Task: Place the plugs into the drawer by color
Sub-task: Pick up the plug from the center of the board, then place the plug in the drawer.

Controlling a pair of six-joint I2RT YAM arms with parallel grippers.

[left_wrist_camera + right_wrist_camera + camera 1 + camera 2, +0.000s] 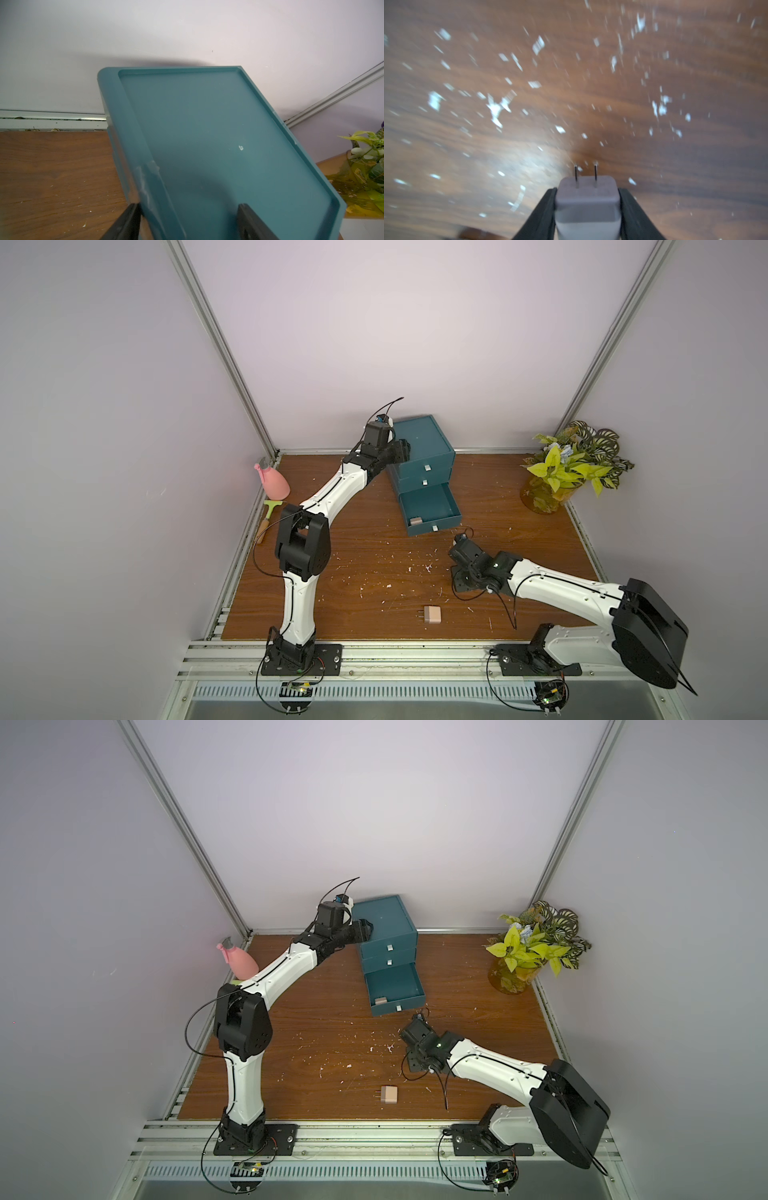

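Low centre, a spare plug (432, 615) lies on the table (353, 531). Right of middle, the right claw (587, 190) clenches a beige plug (587, 207), prongs forward, likely bound for the open bottom drawer (446, 522), where a like plug (415, 521) sits. Beyond, the left claw (189, 205), spread, straddles the chest (424, 443) edge, apparently steadying it.

arms (299, 605): white shells | joints: black | cables (254, 549): thin, black | right wrist: green light (496, 565)

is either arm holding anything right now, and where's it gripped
Right gripper: jaws pinch a plug by its opposite sides, prongs pointing outward. Left gripper: jaws straddle the chest at its top edge; whether they clamp it cannot be told.
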